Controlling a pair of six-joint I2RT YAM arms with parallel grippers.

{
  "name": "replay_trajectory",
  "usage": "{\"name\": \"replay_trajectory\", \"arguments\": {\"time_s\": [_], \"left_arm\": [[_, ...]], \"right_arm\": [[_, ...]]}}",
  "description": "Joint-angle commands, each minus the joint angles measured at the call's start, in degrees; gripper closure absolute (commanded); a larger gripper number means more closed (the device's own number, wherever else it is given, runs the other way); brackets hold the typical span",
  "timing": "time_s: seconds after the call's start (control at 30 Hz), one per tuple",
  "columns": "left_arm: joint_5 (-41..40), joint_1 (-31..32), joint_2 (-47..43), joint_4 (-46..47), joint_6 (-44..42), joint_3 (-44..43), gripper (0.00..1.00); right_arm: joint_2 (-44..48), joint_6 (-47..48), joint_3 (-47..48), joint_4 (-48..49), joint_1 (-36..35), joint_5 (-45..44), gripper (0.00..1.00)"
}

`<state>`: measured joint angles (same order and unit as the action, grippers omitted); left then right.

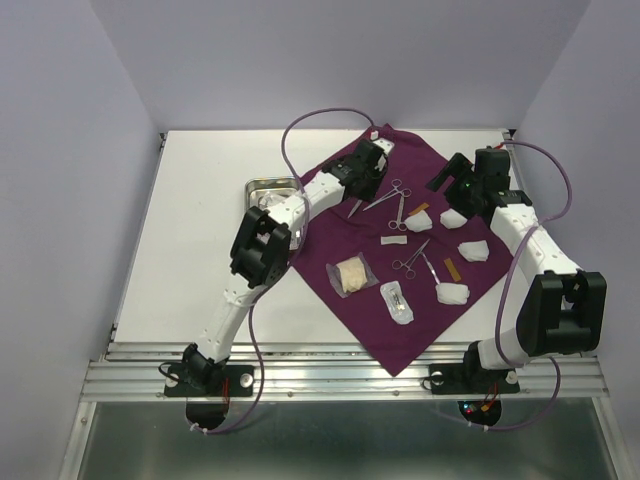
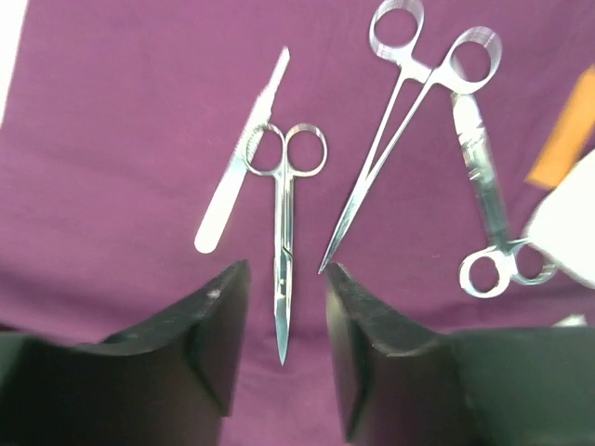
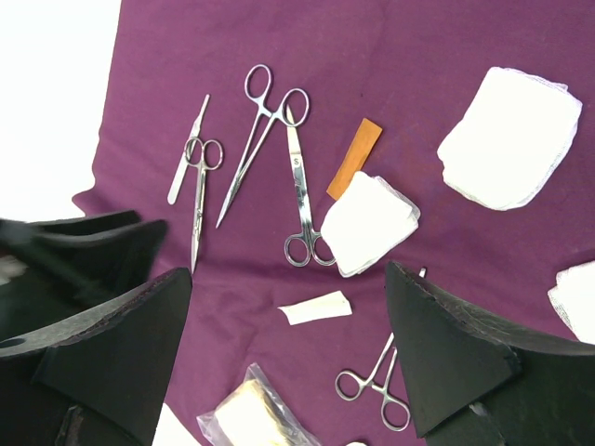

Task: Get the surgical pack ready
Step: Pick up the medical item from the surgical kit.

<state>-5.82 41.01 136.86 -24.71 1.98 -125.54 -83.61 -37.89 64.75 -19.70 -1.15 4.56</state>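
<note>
The plum-purple cloth (image 1: 400, 255) lies spread like a diamond on the white table. On it lie steel scissors (image 2: 284, 232), long forceps (image 2: 409, 121), a second pair of scissors (image 2: 488, 204) and a flat scalpel handle (image 2: 237, 186). My left gripper (image 2: 285, 269) is open over the cloth's far part (image 1: 362, 178), and the first scissors' blade tip shows between its fingers. My right gripper (image 3: 288, 274) is wide open and empty above the cloth's right part (image 1: 455, 185). White gauze pads (image 3: 370, 221) (image 3: 511, 135) and a clear packet (image 3: 246, 413) lie below it. The steel tray (image 1: 268, 188) sits left of the cloth, partly hidden by my left arm.
Small forceps (image 3: 376, 381), a white strip (image 3: 316, 307) and an orange strip (image 3: 355, 158) lie on the cloth. Two clear packets (image 1: 352, 277) (image 1: 397, 302) and more gauze (image 1: 452, 292) lie on its near half. Bare white table (image 1: 190, 230) stretches left of the tray.
</note>
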Motion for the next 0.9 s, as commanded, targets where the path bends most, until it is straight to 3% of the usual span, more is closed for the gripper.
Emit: {"name": "replay_trajectory", "arguments": {"time_s": [0.0, 0.17, 0.33, 0.4, 0.53, 0.63, 0.87], "left_arm": [[0.6, -0.1, 2.6, -2.2, -0.6, -2.0, 0.45], [-0.8, -0.1, 4.2, -2.7, -1.2, -1.9, 0.41], [-1.2, -0.1, 5.8, -3.3, -1.4, -1.7, 0.44], [-1.2, -0.1, 6.3, -3.8, -1.4, -1.7, 0.50], [-1.1, -0.1, 6.3, -4.4, -1.4, -2.0, 0.78], [-1.3, -0.1, 4.7, -4.6, -1.3, -2.1, 0.93], [-1.7, -0.1, -1.9, -3.2, -1.1, -0.7, 1.00]], "right_arm": [[0.2, 0.6, 0.6, 0.9, 0.4, -0.1, 0.10], [-0.5, 0.6, 0.8, 0.9, 0.4, -0.1, 0.10], [-1.0, 0.4, 0.9, 1.0, 0.4, 0.0, 0.10], [-1.0, 0.4, 0.8, 1.1, 0.4, 0.1, 0.10], [-1.1, 0.4, 0.7, 1.1, 0.4, 0.0, 0.10], [-0.9, 0.4, 0.7, 1.1, 0.4, 0.0, 0.11], [-0.3, 0.3, 0.7, 1.1, 0.4, 0.0, 0.10]]}}
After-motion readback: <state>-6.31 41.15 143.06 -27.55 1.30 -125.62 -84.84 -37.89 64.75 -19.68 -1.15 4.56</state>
